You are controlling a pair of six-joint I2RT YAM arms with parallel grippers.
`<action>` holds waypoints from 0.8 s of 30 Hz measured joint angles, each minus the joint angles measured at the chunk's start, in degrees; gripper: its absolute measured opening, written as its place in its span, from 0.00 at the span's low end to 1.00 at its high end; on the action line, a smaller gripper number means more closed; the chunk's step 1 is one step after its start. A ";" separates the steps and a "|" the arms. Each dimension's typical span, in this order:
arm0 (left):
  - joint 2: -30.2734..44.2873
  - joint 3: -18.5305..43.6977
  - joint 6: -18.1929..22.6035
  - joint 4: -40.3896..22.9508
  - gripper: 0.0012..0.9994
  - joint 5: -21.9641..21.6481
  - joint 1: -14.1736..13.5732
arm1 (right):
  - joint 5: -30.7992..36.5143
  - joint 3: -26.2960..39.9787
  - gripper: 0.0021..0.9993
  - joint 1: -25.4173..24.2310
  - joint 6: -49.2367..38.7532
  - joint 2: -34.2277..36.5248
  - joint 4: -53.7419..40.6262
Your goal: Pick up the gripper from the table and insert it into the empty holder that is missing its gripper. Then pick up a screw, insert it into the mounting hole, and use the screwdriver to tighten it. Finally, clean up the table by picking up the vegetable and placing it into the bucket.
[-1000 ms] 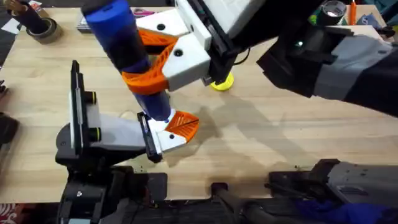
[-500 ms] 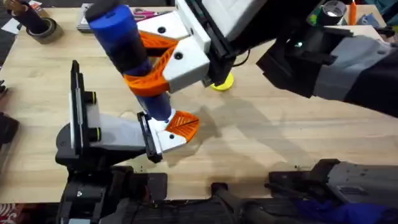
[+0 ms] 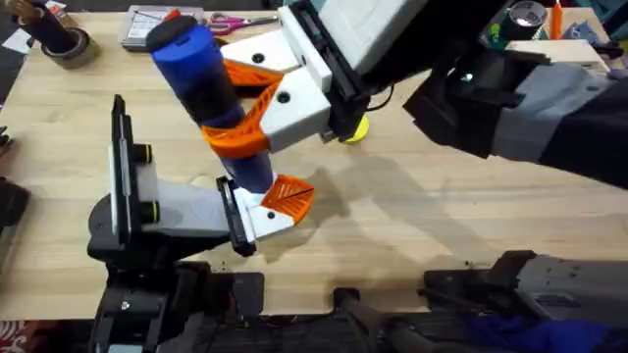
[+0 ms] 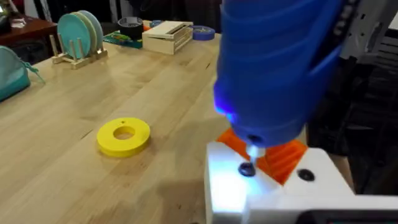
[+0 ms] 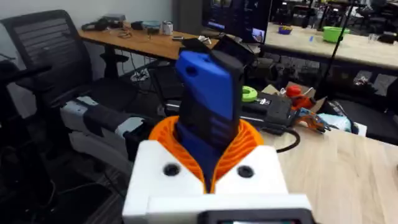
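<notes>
Screwdriver (image 3: 208, 93) first: the blue powered driver sits clenched between the orange ribbed pads (image 3: 238, 135) of the right gripper (image 3: 257, 98); its dark tip is down on the white holder (image 3: 265, 218) at the left arm's end, just beside the orange gripper tip (image 3: 290, 194) already seated there; so the insertion looks done and the tightening is the step in hand. What has just changed? Over the last second the driver's top end has swung rightward and a little lower in the overhead view, while the tip has stayed planted on the mount; my read is that the tool is being squared up over the screw rather than lifted away. From the left wrist camera the bit meets a small dark screw head (image 4: 247, 168) on the white mount, with a bright glow under the blue body; whether the screw is fully home, I cannot tell. The right arm reaches in from the far right, across the middle, wrist angled down toward the left arm's end; the left arm lies low and folded near its base, offering the mount up. Whether the left arm's fingers are parted or closed, I cannot tell. A yellow ring-shaped disc (image 4: 124, 135) lies on the wooden table (image 3: 442, 226), well apart from the work.
</notes>
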 joint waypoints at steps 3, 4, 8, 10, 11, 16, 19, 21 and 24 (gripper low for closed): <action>0.00 0.00 -0.02 0.00 0.01 -0.02 0.00 | 0.11 -0.04 0.02 0.00 -0.27 0.00 0.02; 0.00 0.00 0.00 0.00 0.01 -0.02 0.00 | 0.11 -0.04 0.02 0.00 -0.37 -0.02 0.02; -0.02 0.00 0.00 0.00 0.01 -0.02 0.00 | 0.11 -0.04 0.02 0.00 -0.44 -0.02 0.04; -0.02 0.00 0.00 0.00 0.01 -0.02 0.00 | 0.11 -0.04 0.02 0.00 -0.47 -0.02 0.06; -0.02 0.00 -0.02 0.00 0.01 -0.02 0.00 | 0.12 -0.04 0.02 0.00 -0.52 -0.02 0.04; -0.02 0.00 0.00 0.00 0.01 -0.02 0.00 | 0.13 -0.04 0.02 0.00 -0.61 -0.02 0.04; -0.02 0.00 0.00 0.00 0.01 -0.02 0.00 | 0.13 -0.04 0.02 0.00 -0.61 0.00 0.04; 0.00 0.00 0.00 0.00 0.01 -0.02 0.00 | 0.13 -0.04 0.02 0.00 -0.62 -0.02 0.04; 0.00 0.00 0.00 0.00 0.01 -0.02 0.00 | 0.12 -0.04 0.02 0.00 -0.80 -0.01 0.04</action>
